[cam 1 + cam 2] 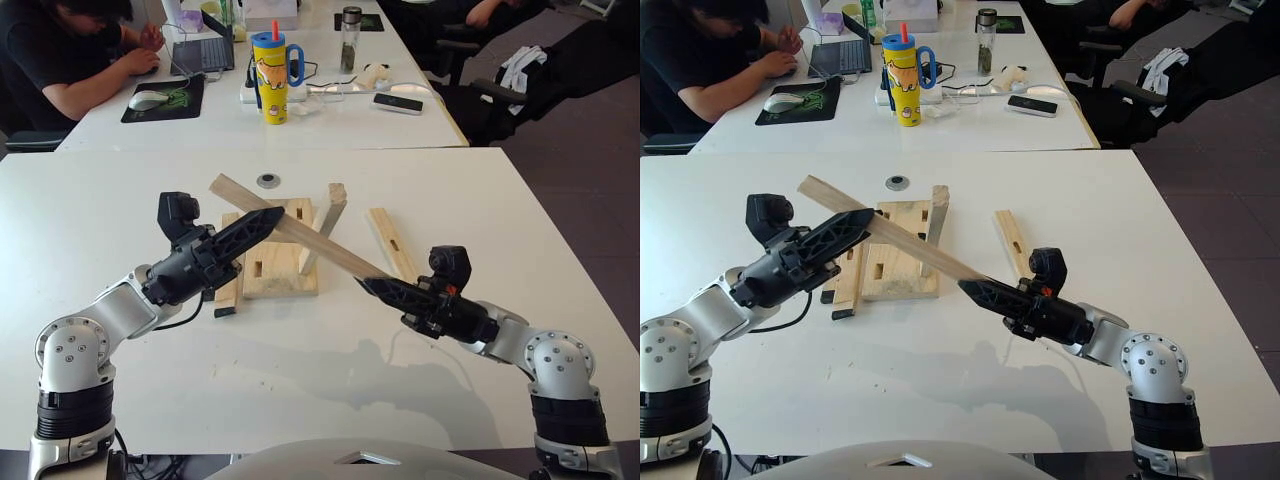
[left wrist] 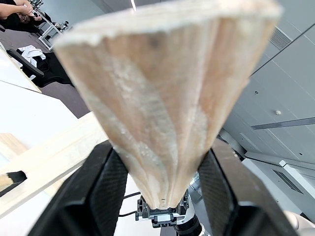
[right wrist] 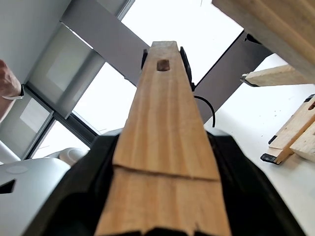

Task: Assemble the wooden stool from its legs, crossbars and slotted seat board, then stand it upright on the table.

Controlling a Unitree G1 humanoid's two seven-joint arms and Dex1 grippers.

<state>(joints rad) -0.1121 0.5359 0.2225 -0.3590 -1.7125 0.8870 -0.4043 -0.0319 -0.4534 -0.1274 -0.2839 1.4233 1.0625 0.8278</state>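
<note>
A long wooden bar (image 1: 312, 240) with a small slot hangs slanted above the table, held at both ends. My left gripper (image 1: 268, 219) is shut on its far upper part, with the bar's end (image 2: 162, 113) sticking out past the black fingers (image 2: 106, 191). My right gripper (image 1: 368, 286) is shut on the near lower end, where the bar (image 3: 165, 128) runs away toward the left gripper. Under the bar the slotted seat board (image 1: 280, 268) lies flat. A leg (image 1: 326, 222) stands up from it, another piece (image 1: 228, 288) lies along its left side, and a slotted crossbar (image 1: 390, 240) lies to its right.
A round cable grommet (image 1: 268, 181) sits in the white table (image 1: 120, 220) behind the parts. A second table behind carries a yellow cup (image 1: 269, 75), a phone (image 1: 398, 102) and a laptop. The near table surface (image 1: 300, 370) is bare.
</note>
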